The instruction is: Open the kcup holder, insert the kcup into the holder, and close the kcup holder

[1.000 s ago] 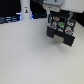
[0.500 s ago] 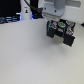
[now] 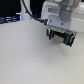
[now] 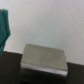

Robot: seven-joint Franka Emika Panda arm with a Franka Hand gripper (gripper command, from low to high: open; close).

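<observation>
In the exterior view my gripper [image 3: 61, 39] hangs over the white table [image 3: 30, 60] at the exterior view's upper right. Its two dark fingers stand apart with a pale gap between them, and I see nothing held there. A black boxy shape [image 3: 10, 20] right under my gripper may be the kcup holder, but it is too blurred to tell. The kcup is not in view. The wrist view shows a grey, shiny-topped box [image 4: 44, 59] below the camera, and no fingers.
A dark cable [image 3: 30, 12] runs from the arm up and to the left. In the wrist view a green object [image 4: 5, 27] sits at the picture's edge and a dark band [image 4: 9, 67] lies beside the grey box.
The gripper has shifted only slightly, a little downward in the exterior view. Its fingers stand as before.
</observation>
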